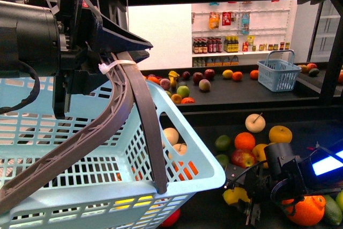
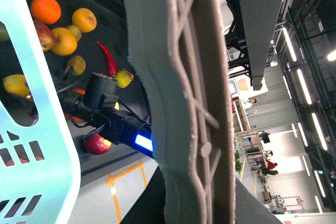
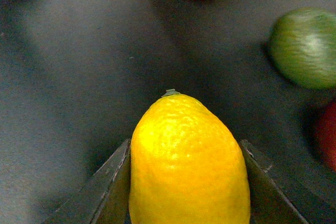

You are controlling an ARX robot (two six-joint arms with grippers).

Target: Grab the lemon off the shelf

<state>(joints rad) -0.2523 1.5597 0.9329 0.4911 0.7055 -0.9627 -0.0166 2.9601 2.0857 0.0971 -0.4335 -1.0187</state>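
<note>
- The left gripper (image 1: 136, 49), at the upper left of the front view, was clenched on the grey-brown handle (image 1: 128, 97) of a light blue basket (image 1: 187, 151). This basket filled the lower left of that view.
- A white zip tie (image 1: 115, 66) was wound around the handle, just under the jaws.
- Behind the basket stood the shelf (image 1: 230, 112), with dark flat tiers and a black front rim. The upper tier carried a row of mixed fruits and, further right, a small blue basket (image 1: 278, 73).
- On the lower tier a pale apple with a stem (image 1: 255, 123), an orange (image 1: 245, 141) and a red apple (image 1: 243, 158) lay close together.
- The lemon (image 3: 189, 166) was on the same lower tier, at its front part, nearer to the camera than the red apple.
- The right gripper (image 1: 239, 194) was grasping the lemon: its two fingers (image 3: 107, 190) touched the fruit on both sides, and the stem end pointed away from the wrist.
- Whether the lemon rested on the tray or was raised from it could not be told.
- Right of this gripper, a large bumpy orange fruit (image 1: 306, 210) lay close to the arm.
</note>
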